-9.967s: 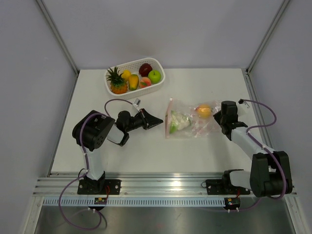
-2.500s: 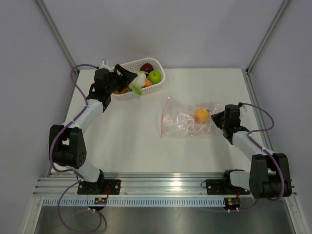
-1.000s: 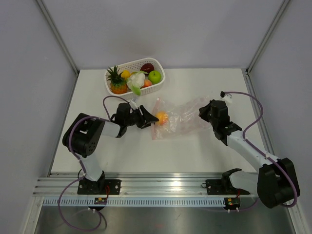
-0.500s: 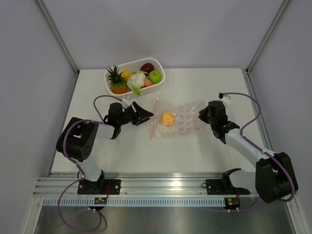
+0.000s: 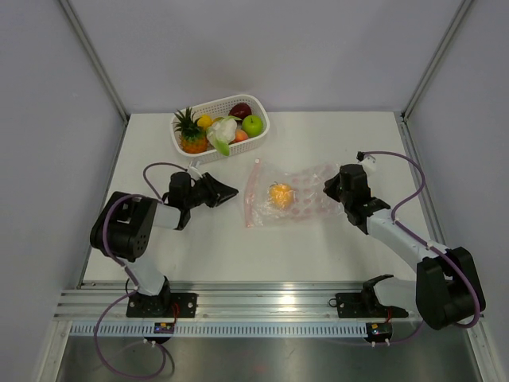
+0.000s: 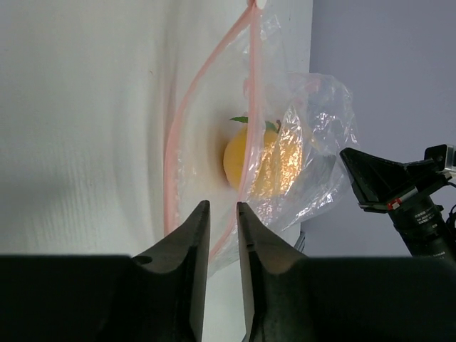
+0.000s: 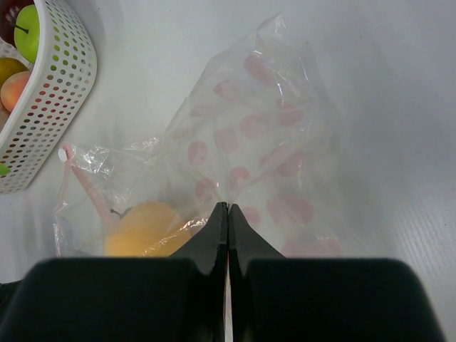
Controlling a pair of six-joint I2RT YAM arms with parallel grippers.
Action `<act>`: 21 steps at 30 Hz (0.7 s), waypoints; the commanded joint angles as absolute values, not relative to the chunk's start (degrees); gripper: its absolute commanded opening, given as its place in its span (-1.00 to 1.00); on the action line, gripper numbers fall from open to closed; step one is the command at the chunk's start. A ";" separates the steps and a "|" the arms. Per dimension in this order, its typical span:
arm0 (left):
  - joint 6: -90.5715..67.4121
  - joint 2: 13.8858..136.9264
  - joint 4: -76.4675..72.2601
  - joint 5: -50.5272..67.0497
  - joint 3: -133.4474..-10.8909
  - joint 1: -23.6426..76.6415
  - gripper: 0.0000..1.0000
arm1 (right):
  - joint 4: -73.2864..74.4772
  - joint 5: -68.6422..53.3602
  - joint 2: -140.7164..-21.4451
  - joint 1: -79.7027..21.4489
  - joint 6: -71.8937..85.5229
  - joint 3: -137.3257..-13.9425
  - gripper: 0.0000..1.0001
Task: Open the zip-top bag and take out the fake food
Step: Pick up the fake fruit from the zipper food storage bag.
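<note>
The clear zip-top bag (image 5: 298, 195) lies flat mid-table, its pink zip strip (image 6: 206, 100) parted and its mouth facing left. One fake orange (image 5: 280, 196) sits inside near the mouth; it also shows in the left wrist view (image 6: 256, 160) and the right wrist view (image 7: 146, 228). My left gripper (image 5: 228, 191) is low, just left of the mouth, its jaws slightly apart and empty (image 6: 222, 206). My right gripper (image 5: 328, 191) is shut on the bag's plastic at its right end (image 7: 228, 205). The other fake food lies in the basket.
The white perforated basket (image 5: 256, 142) stands at the back left, holding a pineapple (image 5: 189, 131), cauliflower (image 5: 223, 131), green apple (image 5: 253, 124) and a dark red piece (image 5: 238, 111). Its wall shows in the right wrist view (image 7: 57, 107).
My left gripper has drawn back to the left, away from the bag's mouth, with nothing in it. The orange has slid a little deeper into the bag. The right gripper keeps its hold.
</note>
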State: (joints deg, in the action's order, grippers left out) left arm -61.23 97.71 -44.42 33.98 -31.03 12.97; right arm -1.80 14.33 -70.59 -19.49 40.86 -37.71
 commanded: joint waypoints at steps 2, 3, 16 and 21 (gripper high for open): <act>-59.76 101.23 -46.57 33.83 -32.87 12.48 -0.60 | -2.81 16.00 -70.57 -19.42 41.40 -39.81 -1.00; -60.11 101.95 -47.02 34.27 -33.22 12.48 -0.62 | -2.81 16.00 -70.49 -19.34 41.48 -39.81 -1.00; -61.26 111.70 -50.62 40.51 -40.78 16.43 -0.60 | -3.16 15.56 -70.75 -19.25 41.66 -39.73 -1.00; -64.67 114.43 -55.53 42.71 -41.75 18.02 -0.60 | -3.34 15.29 -70.84 -19.25 41.75 -39.64 -1.00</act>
State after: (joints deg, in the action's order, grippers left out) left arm -62.26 112.88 -48.42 39.03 -40.51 17.23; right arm -1.85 14.31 -70.59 -19.44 41.34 -37.71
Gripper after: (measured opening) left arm 0.198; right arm 0.010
